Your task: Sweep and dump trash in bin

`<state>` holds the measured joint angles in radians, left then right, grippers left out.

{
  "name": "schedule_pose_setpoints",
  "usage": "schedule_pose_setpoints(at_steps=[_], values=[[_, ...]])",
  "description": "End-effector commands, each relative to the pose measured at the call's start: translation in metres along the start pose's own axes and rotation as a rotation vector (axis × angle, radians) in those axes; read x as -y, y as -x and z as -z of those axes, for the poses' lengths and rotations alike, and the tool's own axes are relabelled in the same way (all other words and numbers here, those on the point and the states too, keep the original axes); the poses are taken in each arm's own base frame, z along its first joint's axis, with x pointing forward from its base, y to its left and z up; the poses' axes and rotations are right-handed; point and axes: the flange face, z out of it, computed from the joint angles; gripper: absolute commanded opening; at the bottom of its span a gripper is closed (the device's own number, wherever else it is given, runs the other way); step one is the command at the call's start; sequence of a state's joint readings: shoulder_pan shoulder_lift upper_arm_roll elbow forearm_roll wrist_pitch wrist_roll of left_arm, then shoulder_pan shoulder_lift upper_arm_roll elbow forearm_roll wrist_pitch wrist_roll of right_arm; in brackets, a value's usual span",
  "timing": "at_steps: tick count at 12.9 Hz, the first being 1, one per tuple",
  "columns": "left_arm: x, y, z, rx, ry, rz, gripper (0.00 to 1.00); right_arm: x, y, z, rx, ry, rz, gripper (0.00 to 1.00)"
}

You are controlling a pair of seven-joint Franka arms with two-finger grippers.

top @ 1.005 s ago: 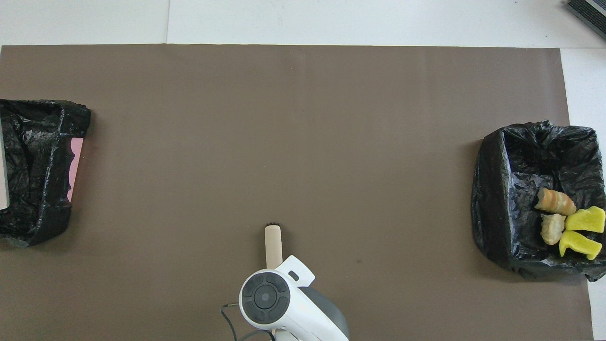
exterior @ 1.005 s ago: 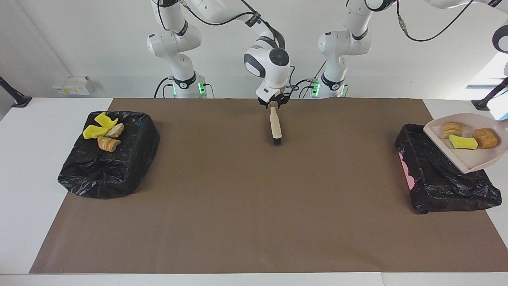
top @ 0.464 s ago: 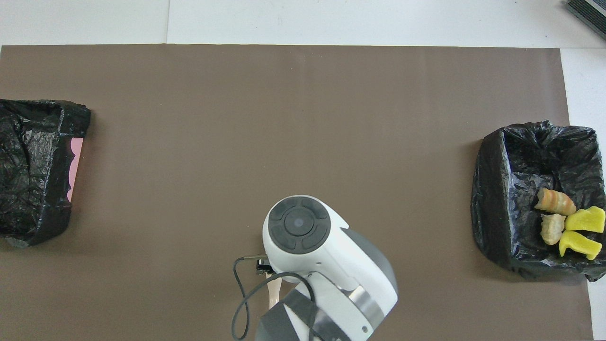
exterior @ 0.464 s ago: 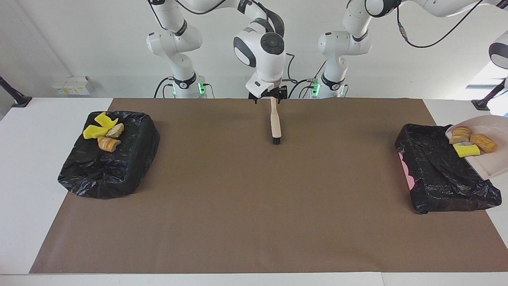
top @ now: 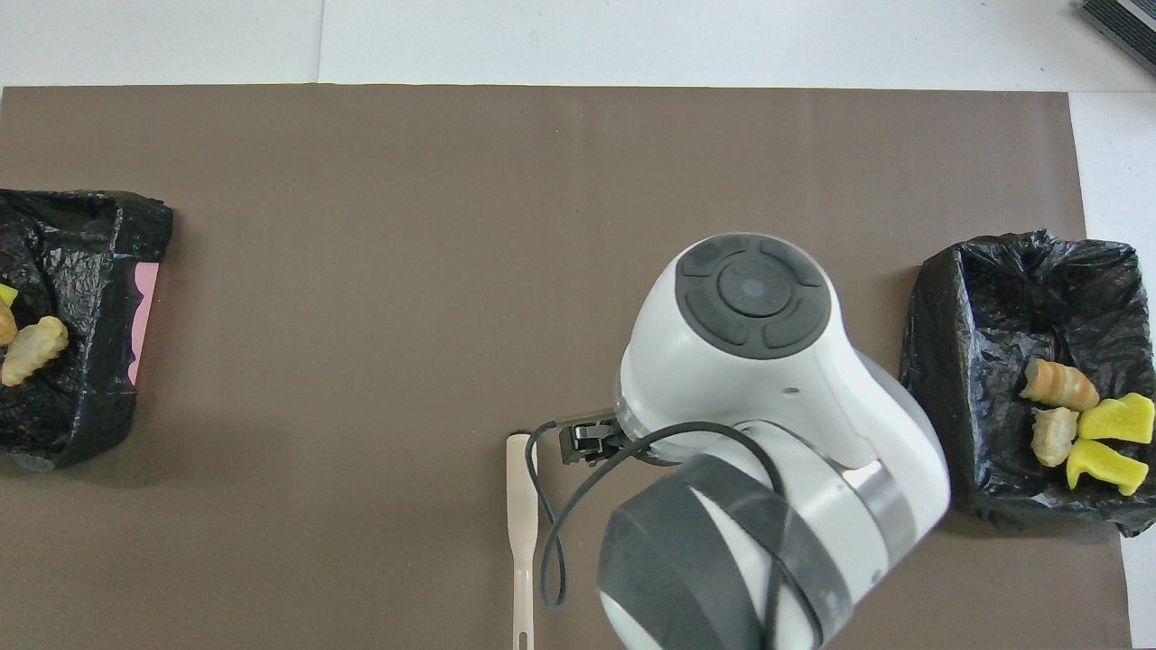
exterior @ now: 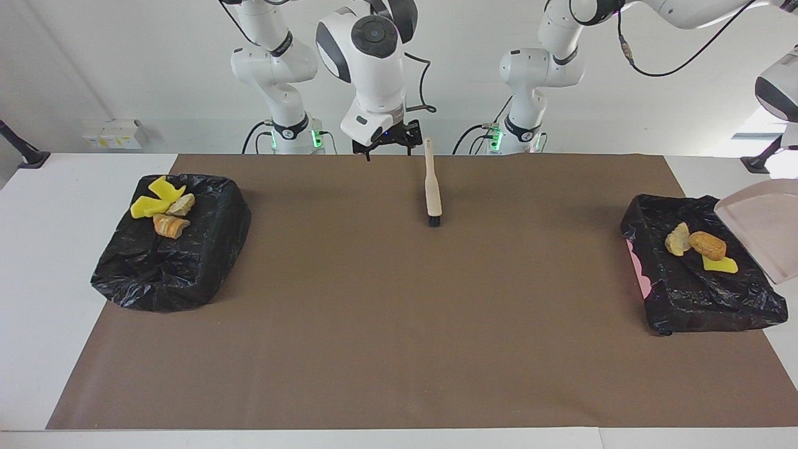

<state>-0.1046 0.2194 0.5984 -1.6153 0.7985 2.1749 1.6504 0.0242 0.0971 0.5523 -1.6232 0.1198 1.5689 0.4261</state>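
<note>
A wooden brush (exterior: 432, 187) (top: 521, 515) lies flat on the brown mat, bristles pointing away from the robots. My right gripper (exterior: 388, 146) hangs open and empty above the mat, beside the brush's bristle end. The beige dustpan (exterior: 764, 227) hangs tilted and empty over the black-lined bin (exterior: 704, 293) (top: 90, 298) at the left arm's end. Its handle and my left gripper run out of view. Three pieces of trash (exterior: 695, 243) (top: 32, 348) lie in that bin. Several more pieces of trash (exterior: 163, 209) (top: 1084, 420) lie in the second bin (exterior: 168, 268) (top: 939, 361) at the right arm's end.
The brown mat (exterior: 399, 324) covers most of the white table. A pink patch (exterior: 639, 268) shows on the wall of the bin at the left arm's end. In the overhead view the right arm's wrist (top: 750, 361) covers part of the mat.
My right gripper opened, let go of the brush, and rose toward the right arm's end. The dustpan tipped, and its three pieces slid into the bin below it.
</note>
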Motion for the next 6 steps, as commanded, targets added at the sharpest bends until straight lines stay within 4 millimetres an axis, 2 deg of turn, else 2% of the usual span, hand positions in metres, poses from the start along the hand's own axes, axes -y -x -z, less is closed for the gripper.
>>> schedule_pose_setpoints(at_steps=[1, 3, 4, 5, 6], values=[[-0.011, 0.004, 0.048, -0.015, 0.003, 0.005, 0.0, -0.036, 0.012, 0.05, -0.084, 0.009, 0.115, 1.0], [-0.02, -0.003, 0.08, -0.054, 0.051, 0.038, 0.0, -0.066, 0.011, 0.069, -0.118, 0.018, 0.189, 1.0], [-0.025, -0.01, 0.091, -0.065, 0.097, 0.07, 0.0, -0.088, 0.015, 0.079, -0.118, 0.015, 0.161, 1.0], [-0.028, -0.026, 0.098, -0.099, 0.133, 0.101, 0.0, -0.112, 0.012, 0.081, -0.105, 0.012, 0.122, 1.0], [-0.03, -0.043, 0.11, -0.185, 0.145, 0.153, 0.0, -0.126, 0.01, 0.084, -0.106, 0.009, 0.101, 1.0]])
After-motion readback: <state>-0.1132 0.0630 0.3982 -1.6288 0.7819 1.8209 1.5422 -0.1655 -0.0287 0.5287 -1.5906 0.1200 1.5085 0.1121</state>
